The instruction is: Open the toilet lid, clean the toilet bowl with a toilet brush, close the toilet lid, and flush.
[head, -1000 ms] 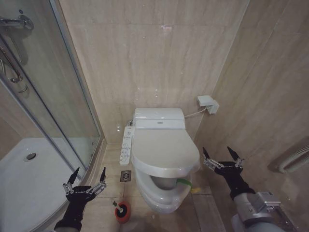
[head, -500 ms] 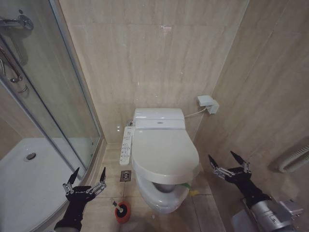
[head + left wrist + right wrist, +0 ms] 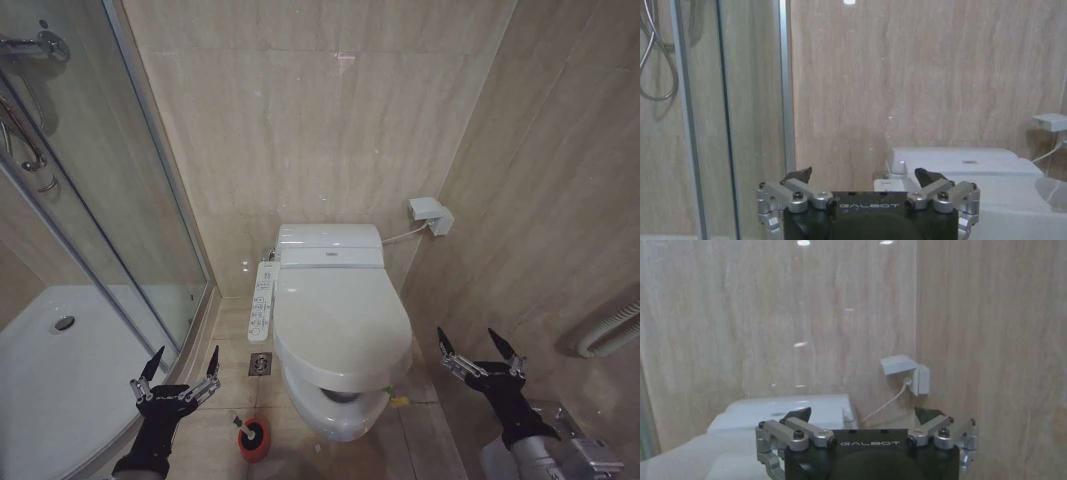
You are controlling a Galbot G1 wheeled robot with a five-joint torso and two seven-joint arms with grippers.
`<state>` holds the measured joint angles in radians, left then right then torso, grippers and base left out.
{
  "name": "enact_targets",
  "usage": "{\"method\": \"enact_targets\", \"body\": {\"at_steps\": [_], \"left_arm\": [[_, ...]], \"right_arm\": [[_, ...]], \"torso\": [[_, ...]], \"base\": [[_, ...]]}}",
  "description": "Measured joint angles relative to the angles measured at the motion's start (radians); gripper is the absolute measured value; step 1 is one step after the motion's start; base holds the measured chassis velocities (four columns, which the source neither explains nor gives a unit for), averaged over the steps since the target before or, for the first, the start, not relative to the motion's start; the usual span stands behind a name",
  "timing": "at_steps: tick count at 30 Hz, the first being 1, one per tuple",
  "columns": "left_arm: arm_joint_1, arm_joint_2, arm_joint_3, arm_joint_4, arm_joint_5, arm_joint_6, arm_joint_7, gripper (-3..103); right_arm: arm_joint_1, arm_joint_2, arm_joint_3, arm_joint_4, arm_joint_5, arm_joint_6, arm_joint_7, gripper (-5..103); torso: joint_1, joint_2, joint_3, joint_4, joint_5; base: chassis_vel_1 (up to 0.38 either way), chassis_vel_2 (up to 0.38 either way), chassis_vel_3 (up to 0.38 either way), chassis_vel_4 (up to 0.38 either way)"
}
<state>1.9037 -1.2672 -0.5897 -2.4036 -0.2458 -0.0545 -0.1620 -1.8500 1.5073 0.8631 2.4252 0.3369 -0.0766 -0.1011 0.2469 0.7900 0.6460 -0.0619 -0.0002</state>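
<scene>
Glass shower panel and white shower tray (image 3: 40,340) fill the left, where the left gripper (image 3: 179,375) hovers with fingers spread and empty above the toilet brush (image 3: 252,436), which stands in its red holder on the floor tiles just left of the toilet bowl (image 3: 335,412). Smooth, rigid plastic, the toilet lid (image 3: 340,320) lies nearly shut over the bowl — likely light but slippery, best lifted under its front edge. Off the bowl's right side, the right gripper (image 3: 481,352) hangs released, clear of everything.
</scene>
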Motion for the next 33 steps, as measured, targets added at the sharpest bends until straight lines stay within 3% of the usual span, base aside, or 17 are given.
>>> {"method": "enact_targets", "body": {"at_steps": [9, 33], "left_arm": [[0.000, 0.000, 0.000, 0.000, 0.000, 0.000, 0.000, 100], [0.000, 0.000, 0.000, 0.000, 0.000, 0.000, 0.000, 100]], "right_arm": [[-0.024, 0.009, 0.004, 0.028, 0.000, 0.009, 0.030, 100], [-0.030, 0.019, -0.011, 0.013, -0.002, 0.016, 0.017, 100]], "torso": [[0.000, 0.000, 0.000, 0.0000, 0.0001], [0.000, 0.000, 0.000, 0.0000, 0.0002]], "base": [[0.000, 0.000, 0.000, 0.000], [0.000, 0.000, 0.000, 0.000]]}}
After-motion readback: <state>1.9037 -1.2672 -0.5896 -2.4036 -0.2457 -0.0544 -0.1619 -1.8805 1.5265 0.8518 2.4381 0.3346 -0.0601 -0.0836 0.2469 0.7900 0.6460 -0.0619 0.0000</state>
